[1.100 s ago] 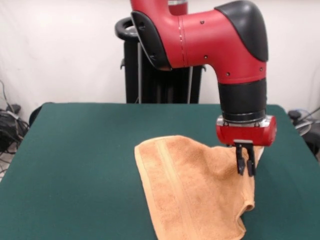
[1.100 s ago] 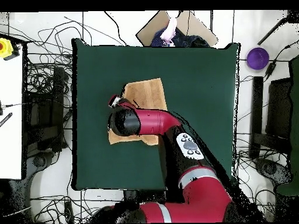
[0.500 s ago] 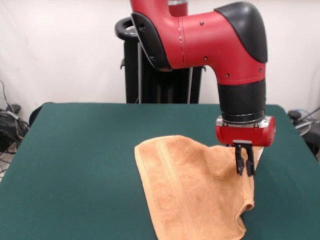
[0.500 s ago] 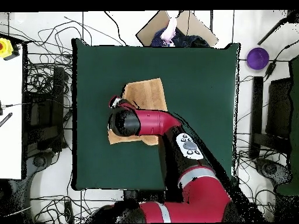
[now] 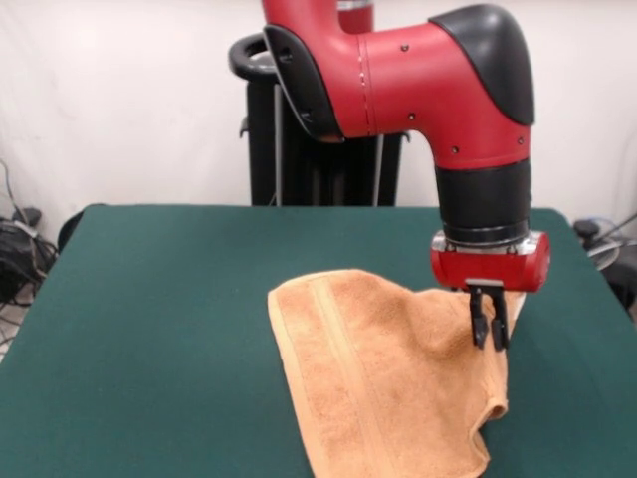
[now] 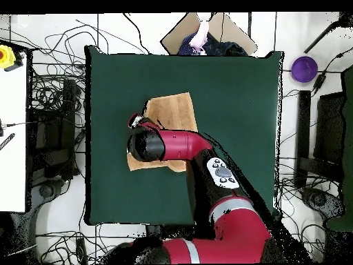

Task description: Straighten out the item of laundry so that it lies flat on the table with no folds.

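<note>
The item of laundry [image 5: 378, 378], an orange-tan towel with a woven band, lies on the green table [image 5: 149, 329], right of centre. Its right edge is raised in a ridge, and a fold curls at the near right corner. My gripper [image 5: 489, 342] hangs from the red arm over that raised edge, its two black fingers close together and shut on the cloth. From overhead, the towel [image 6: 174, 110] shows beyond the arm's black elbow, which hides the gripper and part of the cloth on the table [image 6: 234, 103].
A cardboard box [image 6: 207, 31] with clothes sits past the table's top edge in the overhead view. A purple object [image 6: 304, 69] lies at the right, cables run around the table, and a white bench [image 6: 12, 124] stands at the left.
</note>
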Motion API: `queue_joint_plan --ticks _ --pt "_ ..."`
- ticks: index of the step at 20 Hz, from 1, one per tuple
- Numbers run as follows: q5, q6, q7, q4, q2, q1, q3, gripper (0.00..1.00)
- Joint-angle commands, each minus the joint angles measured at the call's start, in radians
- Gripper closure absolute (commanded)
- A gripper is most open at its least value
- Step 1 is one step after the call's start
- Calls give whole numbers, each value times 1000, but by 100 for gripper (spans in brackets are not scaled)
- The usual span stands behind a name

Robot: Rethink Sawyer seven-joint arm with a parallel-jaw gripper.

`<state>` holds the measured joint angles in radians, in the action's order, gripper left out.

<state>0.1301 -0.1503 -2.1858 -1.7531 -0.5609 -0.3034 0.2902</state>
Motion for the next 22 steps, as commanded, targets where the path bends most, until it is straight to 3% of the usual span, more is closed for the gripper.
queue_joint_plan --ticks 1,15,16,22 --pt "2 -48 -87 -18 21 19 -48 100" --pt "8 -45 -85 -18 21 24 -57 100" --pt "4 -38 -92 -20 21 26 -58 0" --pt "12 -31 -88 -4 23 45 -80 0"
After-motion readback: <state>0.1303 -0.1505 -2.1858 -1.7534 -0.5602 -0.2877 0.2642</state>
